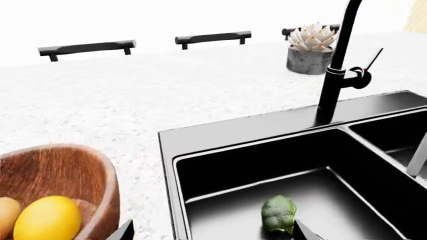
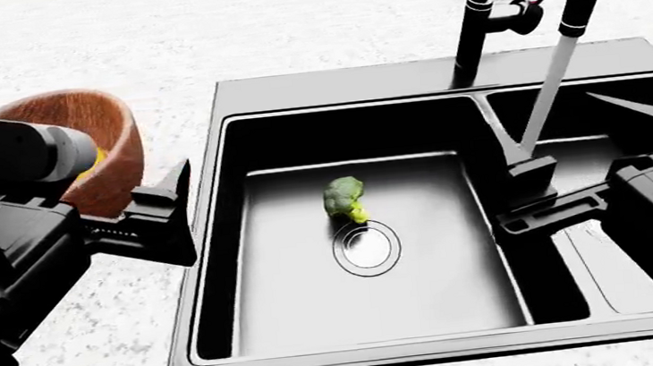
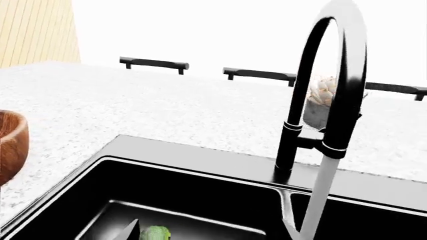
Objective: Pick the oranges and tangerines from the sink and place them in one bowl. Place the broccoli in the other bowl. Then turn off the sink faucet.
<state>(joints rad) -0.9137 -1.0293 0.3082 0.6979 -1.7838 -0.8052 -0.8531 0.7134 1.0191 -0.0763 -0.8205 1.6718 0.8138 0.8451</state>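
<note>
I count 1 broccoli [image 2: 345, 198] floret in the sink [image 2: 413, 80], which has 2 basins. I can make out 1 round drain [image 2: 367, 247]. There is 1 wooden bowl [image 1: 63, 172], holding 2 round fruits [image 1: 47, 220]. 1 black faucet [image 3: 330, 95] stands behind the sink, and 1 potted succulent [image 1: 311, 47] sits beyond it. I see 3 black chair backs [image 1: 213, 37].

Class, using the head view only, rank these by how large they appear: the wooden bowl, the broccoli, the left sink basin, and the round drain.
1. Left sink basin, clearly largest.
2. Wooden bowl, though partly hidden behind the left arm.
3. Round drain.
4. Broccoli, the smallest.
</note>
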